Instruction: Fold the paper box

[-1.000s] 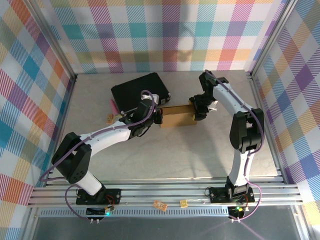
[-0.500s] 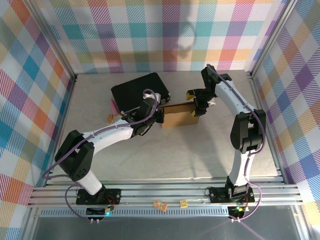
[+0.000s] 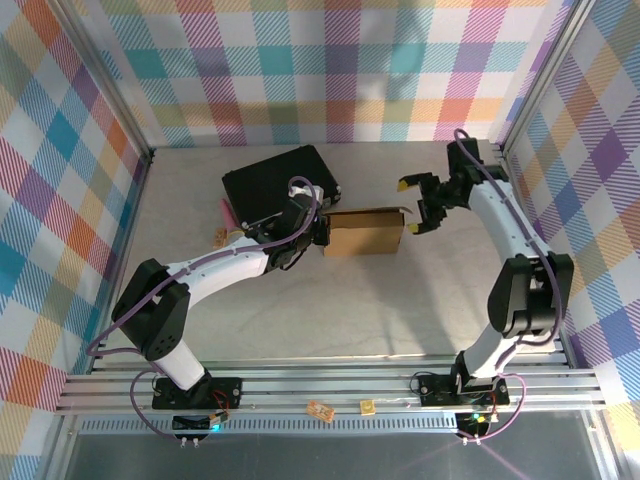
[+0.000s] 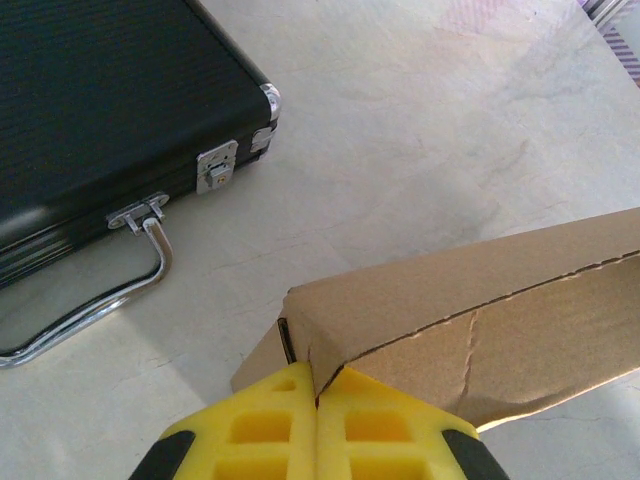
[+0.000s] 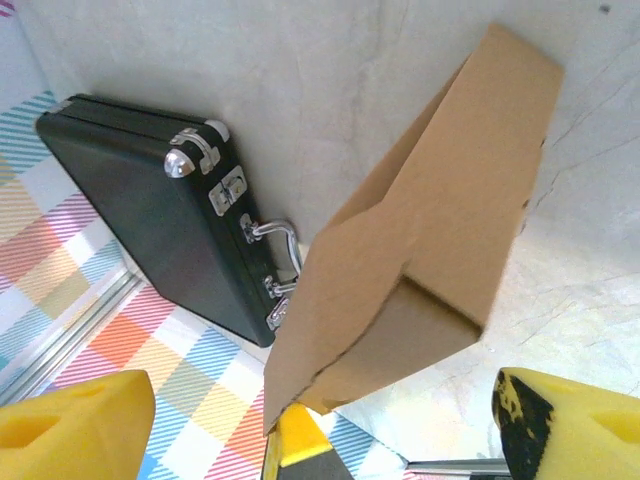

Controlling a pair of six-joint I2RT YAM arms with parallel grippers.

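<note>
Paper box (image 3: pixel 362 232) lies mid-table, a brown shell still open along its long side with its right-end flap (image 3: pixel 404 211) lifted; we judge folding to be at its closing step. Our left gripper (image 4: pixel 318 405) pinches the left corner, clamped on cardboard. Our right gripper (image 3: pixel 408 206) hangs wide open, empty, just beside that flap, which we must next tuck in. A black briefcase (image 3: pixel 280 180) sits just beyond, far-left.

The desk (image 3: pixel 400 300) was lit brightly and evenly from overhead, only soft shadows being cast on it, while its pale surface was washed out in the wrist views and the yellow pads (image 5: pixel 70 425) of the right tool (image 5: pixel 320 410) were rendered blurred.
</note>
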